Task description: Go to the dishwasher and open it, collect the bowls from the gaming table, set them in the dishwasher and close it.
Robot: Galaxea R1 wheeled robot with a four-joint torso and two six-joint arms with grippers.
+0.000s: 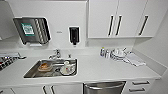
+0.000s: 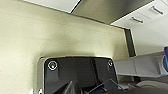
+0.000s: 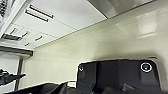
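Three white upper cabinet doors with dark vertical handles hang above a white kitchen tabletop [image 1: 100, 68], seen from the head camera looking down. A steel sink [image 1: 51, 68] is set into the tabletop left of centre, holding dirty dishes, with a faucet [image 1: 56, 53] behind it. On the wall above sit a paper towel dispenser [image 1: 32, 30] and a dark soap dispenser [image 1: 74, 35]. Near the back right of the tabletop stand small bottles, stacked dishes [image 1: 117, 53] and a folded cloth [image 1: 135, 60]. The dishwasher [image 1: 103, 88], brushed steel with a horizontal bar handle, sits closed under the tabletop, right of the sink, at the lower edge of the view. White drawers [image 1: 140, 86] lie just to its right. Whether either end effector is wide or narrow cannot be told.
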